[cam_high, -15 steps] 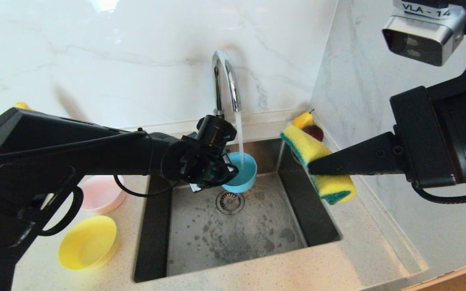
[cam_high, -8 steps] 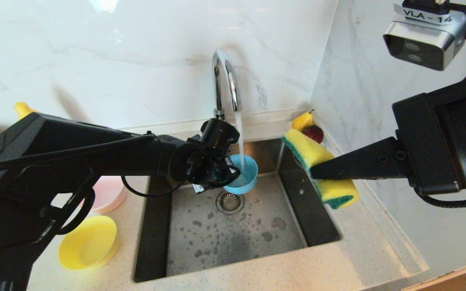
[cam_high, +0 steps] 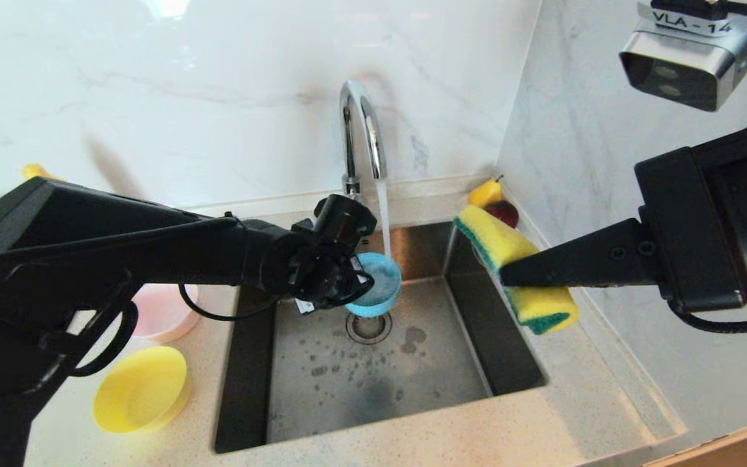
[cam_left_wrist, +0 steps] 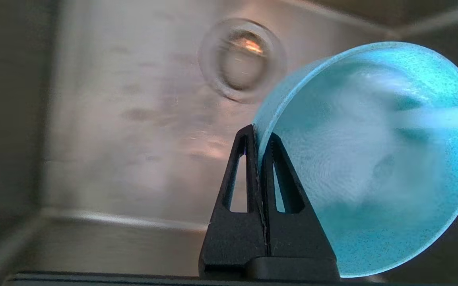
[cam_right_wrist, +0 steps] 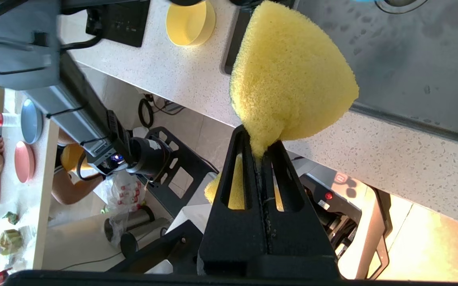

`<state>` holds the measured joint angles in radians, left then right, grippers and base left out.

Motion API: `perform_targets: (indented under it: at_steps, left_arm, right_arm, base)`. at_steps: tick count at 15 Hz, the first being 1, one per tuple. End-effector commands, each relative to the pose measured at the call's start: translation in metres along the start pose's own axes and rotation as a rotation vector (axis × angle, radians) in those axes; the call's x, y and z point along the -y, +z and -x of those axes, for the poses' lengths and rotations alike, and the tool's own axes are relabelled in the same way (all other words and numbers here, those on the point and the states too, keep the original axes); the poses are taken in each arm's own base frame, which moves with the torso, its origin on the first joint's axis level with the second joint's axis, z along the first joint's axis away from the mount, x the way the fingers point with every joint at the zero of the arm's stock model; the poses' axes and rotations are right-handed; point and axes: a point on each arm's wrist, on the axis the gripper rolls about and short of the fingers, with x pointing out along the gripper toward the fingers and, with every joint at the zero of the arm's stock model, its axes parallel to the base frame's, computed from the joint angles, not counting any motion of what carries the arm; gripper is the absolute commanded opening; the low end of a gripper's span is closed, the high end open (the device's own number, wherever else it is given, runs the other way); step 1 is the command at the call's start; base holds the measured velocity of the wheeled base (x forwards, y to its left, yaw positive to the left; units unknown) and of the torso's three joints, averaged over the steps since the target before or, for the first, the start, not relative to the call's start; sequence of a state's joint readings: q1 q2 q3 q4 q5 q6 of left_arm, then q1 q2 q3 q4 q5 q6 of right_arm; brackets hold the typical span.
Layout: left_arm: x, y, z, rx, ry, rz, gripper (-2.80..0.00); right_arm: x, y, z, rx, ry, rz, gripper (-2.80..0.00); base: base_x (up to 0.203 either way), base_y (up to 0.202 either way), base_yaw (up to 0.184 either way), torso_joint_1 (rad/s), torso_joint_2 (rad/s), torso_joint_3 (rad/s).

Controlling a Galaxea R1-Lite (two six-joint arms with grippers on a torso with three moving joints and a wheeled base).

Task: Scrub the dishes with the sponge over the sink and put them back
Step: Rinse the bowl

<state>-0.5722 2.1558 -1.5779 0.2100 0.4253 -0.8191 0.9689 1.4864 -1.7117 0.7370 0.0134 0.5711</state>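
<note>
You see the left end effector [cam_left_wrist: 257, 137] clamped on the rim of the light blue bowl [cam_high: 375, 284], holding it tilted over the sink [cam_high: 380, 370] just above the drain strainer [cam_high: 368, 325]. Water runs from the curved tap [cam_high: 362, 133] into the bowl's open side. In the left wrist view the two fingers pinch the bowl's wall between them, one inside and one outside.

Your right end effector [cam_right_wrist: 261, 149] is clenched on the sponge [cam_high: 515, 270], squeezing it at the middle so both ends bulge out; it hangs over the sink's right edge, apart from the bowl.

On the bench [cam_high: 477, 434] left of the sink you find the pink bowl [cam_high: 161, 313] and, nearer you, the yellow bowl [cam_high: 141, 389]. A pear [cam_high: 484, 192] and a dark red fruit [cam_high: 503, 211] sit in the back corner.
</note>
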Motion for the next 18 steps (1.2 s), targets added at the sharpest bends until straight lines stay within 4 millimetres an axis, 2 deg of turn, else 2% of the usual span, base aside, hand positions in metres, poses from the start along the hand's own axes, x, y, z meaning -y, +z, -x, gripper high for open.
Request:
perform_targets:
  at_steps: [1,4,6,8,12,15,18]
  left_arm:
    - [-0.013,0.016,0.03,0.048,0.002,0.006,-2.8]
    - [-0.035,0.043,0.083,0.157,-0.04,-0.009,-2.8]
    - [-0.052,0.054,0.117,0.262,-0.077,-0.054,-2.8]
    - [-0.067,0.06,0.138,0.41,-0.129,-0.117,-2.8]
    - [-0.082,0.08,0.155,0.701,-0.178,-0.167,-2.8]
    - [-0.085,0.089,0.162,0.801,-0.284,-0.169,-2.8]
    - [-0.09,0.095,0.178,0.909,-0.378,-0.248,-2.8]
  right_arm:
    - [0.001,-0.001,-0.001,-0.008,-0.005,-0.005,-2.8]
    - [0.002,-0.002,-0.007,0.014,0.005,-0.003,-2.8]
    - [0.007,0.001,-0.009,0.033,-0.008,-0.016,-2.8]
    - [0.012,0.003,-0.01,0.038,-0.022,-0.032,-2.8]
    - [0.018,-0.001,-0.015,0.016,-0.046,-0.04,-2.8]
    - [0.018,-0.001,-0.015,0.016,-0.048,-0.038,-2.8]
    - [0.018,-0.001,-0.017,0.014,-0.048,-0.039,-2.8]
  base:
    - [0.0,0.0,0.0,0.0,0.0,0.0]
    - [0.0,0.0,0.0,0.0,0.0,0.0]
    - [0.0,0.0,0.0,0.0,0.0,0.0]
    - [0.0,0.0,0.0,0.0,0.0,0.0]
    - [0.0,0.0,0.0,0.0,0.0,0.0]
    - [0.0,0.0,0.0,0.0,0.0,0.0]
    - [0.0,0.0,0.0,0.0,0.0,0.0]
